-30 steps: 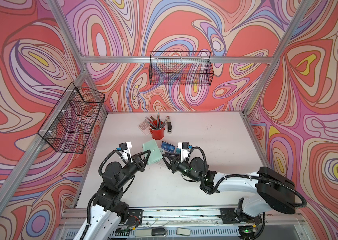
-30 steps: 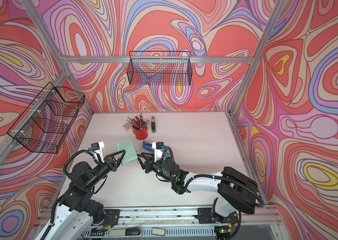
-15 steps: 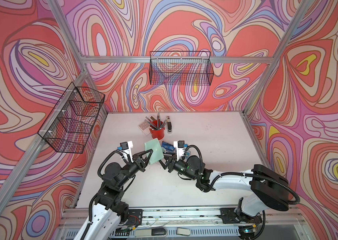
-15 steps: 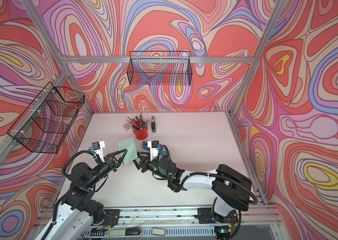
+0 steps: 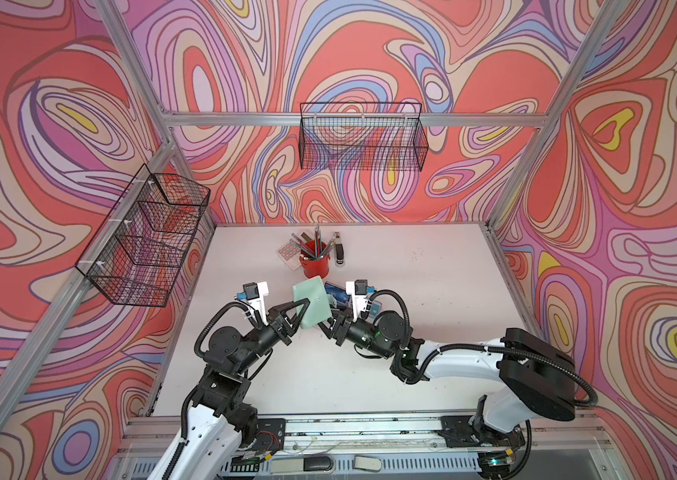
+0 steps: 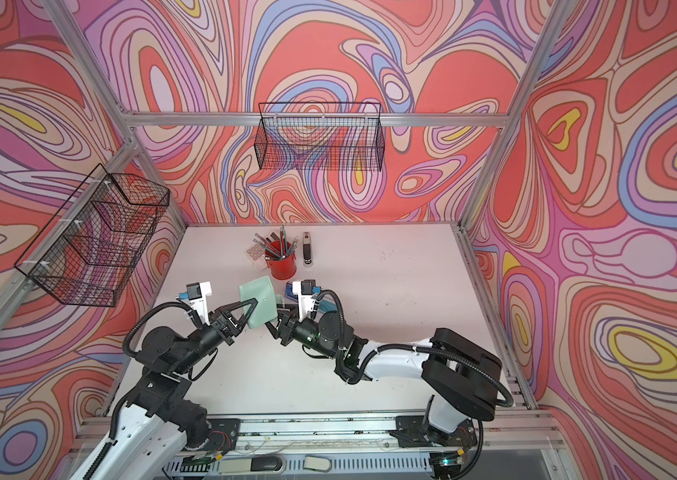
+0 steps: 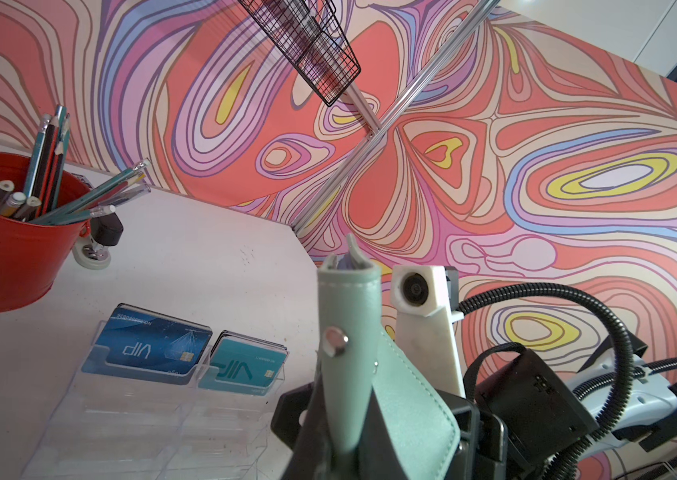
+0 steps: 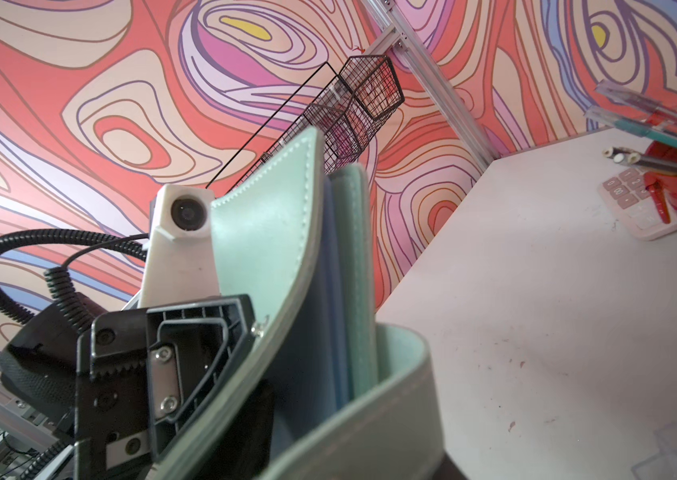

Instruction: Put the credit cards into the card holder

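The sage-green card holder (image 5: 312, 301) (image 6: 260, 305) hangs above the table. My left gripper (image 5: 302, 311) (image 6: 250, 311) is shut on its left side. In the left wrist view its snap strap (image 7: 334, 345) stands up between my fingers. My right gripper (image 5: 328, 324) (image 6: 278, 322) is at the holder's lower right edge. The strap (image 8: 370, 415) loops across its jaws and hides them. Bluish leaves (image 8: 328, 291) show between the covers. Blue (image 7: 149, 349) and teal (image 7: 245, 368) credit cards stand in a clear stand (image 7: 120, 415) under the holder.
A red bucket of pencils (image 5: 315, 266), a calculator (image 5: 287, 251) and a stapler (image 5: 341, 251) stand just behind the cards. Wire baskets hang on the back wall (image 5: 364, 141) and the left wall (image 5: 145, 241). Bare table lies to the right and front.
My right gripper has moved left up to the holder's edge. The left gripper has kept its hold and shifted the holder slightly right.
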